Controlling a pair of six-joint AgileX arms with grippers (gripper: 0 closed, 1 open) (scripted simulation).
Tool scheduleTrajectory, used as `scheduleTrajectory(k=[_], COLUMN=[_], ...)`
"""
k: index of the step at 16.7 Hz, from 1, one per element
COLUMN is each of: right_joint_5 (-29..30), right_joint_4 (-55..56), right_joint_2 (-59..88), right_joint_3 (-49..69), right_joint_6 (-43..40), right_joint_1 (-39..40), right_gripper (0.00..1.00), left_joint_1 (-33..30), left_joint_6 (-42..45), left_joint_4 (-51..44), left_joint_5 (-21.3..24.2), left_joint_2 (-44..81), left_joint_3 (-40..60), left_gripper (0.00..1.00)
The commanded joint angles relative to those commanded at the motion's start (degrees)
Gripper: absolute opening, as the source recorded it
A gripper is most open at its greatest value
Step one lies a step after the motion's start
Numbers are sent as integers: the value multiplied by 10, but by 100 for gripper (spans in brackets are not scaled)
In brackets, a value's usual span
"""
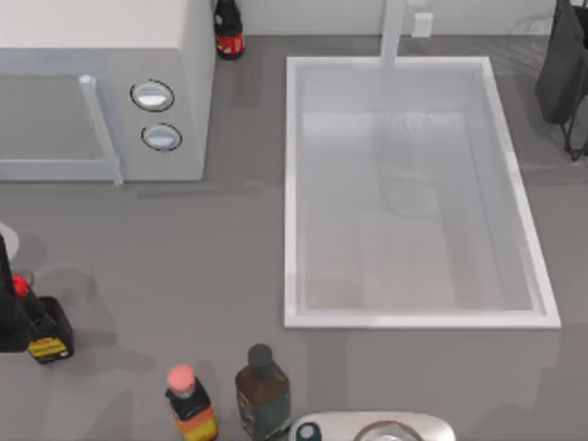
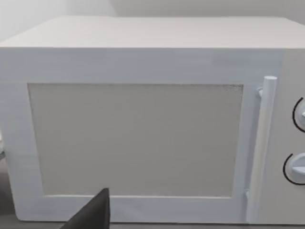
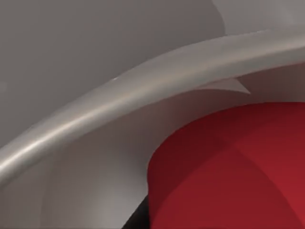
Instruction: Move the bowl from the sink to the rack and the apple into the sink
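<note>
The white sink [image 1: 292, 184] with its tap [image 1: 393, 32] holds nothing. The bowl is out of view. A smooth bright-red rounded surface, the apple [image 3: 228, 171], sits very close in the right wrist view, with a curved grey rim [image 3: 119, 102] arching behind it. Whether my right gripper has hold of the apple cannot be told. My left arm [image 1: 7, 308] rests at the table's left edge. Its gripper [image 2: 93, 214] shows as a dark tip facing the microwave door [image 2: 136, 138]. A dark frame with thin wire legs, seemingly the rack [image 1: 562, 69], stands at the back right.
A white microwave [image 1: 101, 87] with two round knobs fills the back left. A dark red-labelled bottle [image 1: 228, 32] stands to the right of it. Along the front stand a yellow-labelled bottle [image 1: 46, 335], a pink-capped bottle [image 1: 190, 404], a dark bottle [image 1: 263, 395] and a silver rounded object [image 1: 377, 428].
</note>
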Motion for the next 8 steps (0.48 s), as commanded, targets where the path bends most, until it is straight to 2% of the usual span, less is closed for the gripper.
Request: scheduleTrajectory(k=[8], right_joint_5=[0], right_joint_4=[0], right_joint_2=[0], right_joint_3=[0], right_joint_6=[0], right_joint_1=[0], right_gripper=[0], left_joint_1=[0], left_joint_6=[0], left_joint_4=[0], left_joint_5=[0], left_joint_2=[0], left_joint_3=[0], left_gripper=[100])
